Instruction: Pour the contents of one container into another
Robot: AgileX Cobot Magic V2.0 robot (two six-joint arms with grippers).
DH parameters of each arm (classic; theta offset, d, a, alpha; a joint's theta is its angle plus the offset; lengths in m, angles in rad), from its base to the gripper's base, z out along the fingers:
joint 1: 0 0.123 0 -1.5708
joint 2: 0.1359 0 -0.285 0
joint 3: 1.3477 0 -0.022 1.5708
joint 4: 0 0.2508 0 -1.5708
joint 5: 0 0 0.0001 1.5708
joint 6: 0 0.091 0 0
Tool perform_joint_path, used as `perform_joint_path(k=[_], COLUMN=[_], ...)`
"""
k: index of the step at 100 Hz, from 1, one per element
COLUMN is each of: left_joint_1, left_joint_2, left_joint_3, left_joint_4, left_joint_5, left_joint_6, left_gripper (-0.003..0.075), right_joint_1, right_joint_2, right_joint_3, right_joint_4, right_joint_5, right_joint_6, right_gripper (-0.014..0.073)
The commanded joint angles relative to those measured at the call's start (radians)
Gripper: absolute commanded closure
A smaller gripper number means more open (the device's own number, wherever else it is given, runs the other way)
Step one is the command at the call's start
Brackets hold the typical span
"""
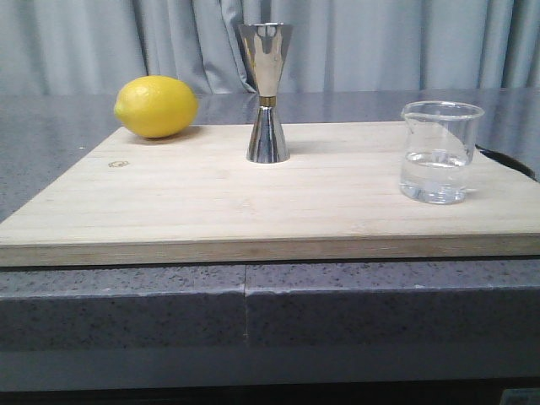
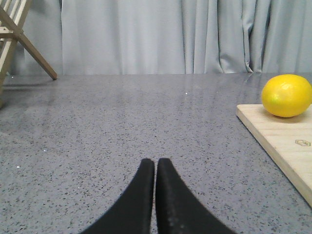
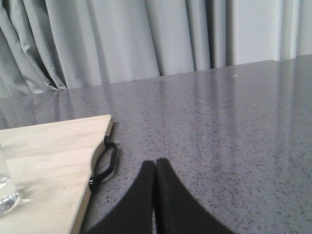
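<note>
Nearest on the pale wooden cutting board, toward its right edge: short clear glass beaker, upright, part-filled with clear liquid, no markings legible. Farther back, mid-board: shiny steel hourglass jigger, upright, thin gold band at waist. At the far left corner: yellow lemon. Off-board over grey speckled countertop: left gripper and right gripper, fingertips pressed together, holding nothing.

Left tool closed, fingertips together, empty. Right tool likewise closed, empty.
</note>
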Motion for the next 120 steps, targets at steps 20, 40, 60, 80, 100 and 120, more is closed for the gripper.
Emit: perform_joint_path(k=[20, 40, 60, 80, 100, 120], left_joint_1=[0.003, 0.003, 0.003, 0.003, 0.003, 0.003], left_joint_2=[-0.023, -0.023, -0.023, -0.023, -0.023, 0.004], left_joint_3=[0.020, 0.020, 0.020, 0.020, -0.011, -0.143], left_joint_4=[-0.008, -0.008, -0.008, -0.008, -0.073, -0.110], left_joint_5=[-0.078, -0.078, -0.078, -0.106, -0.179, -0.066], left_joint_6=[-0.002, -0.002, -0.002, -0.002, -0.005, -0.005], left_gripper=[0.0741, 0.0741, 0.0741, 0.0741, 0.0741, 0.0741], right_joint_1=[-0.005, -0.005, -0.005, -0.005, -0.005, -0.005], right_joint_2=[-0.019, -0.019, -0.019, -0.019, -0.019, 0.029], right_joint_3=[0.027, 0.027, 0.027, 0.027, -0.015, -0.185], right_joint_4=[0.000, 0.000, 0.000, -0.005, 0.000, -0.009], right_joint_5=[-0.081, -0.081, -0.081, -0.082, -0.062, 0.139], right_joint_6=[-0.001, -0.001, -0.001, -0.001, -0.001, -0.008], right_gripper=[0.0662, 0.0662, 0.0662, 0.0662, 0.0662, 0.0662])
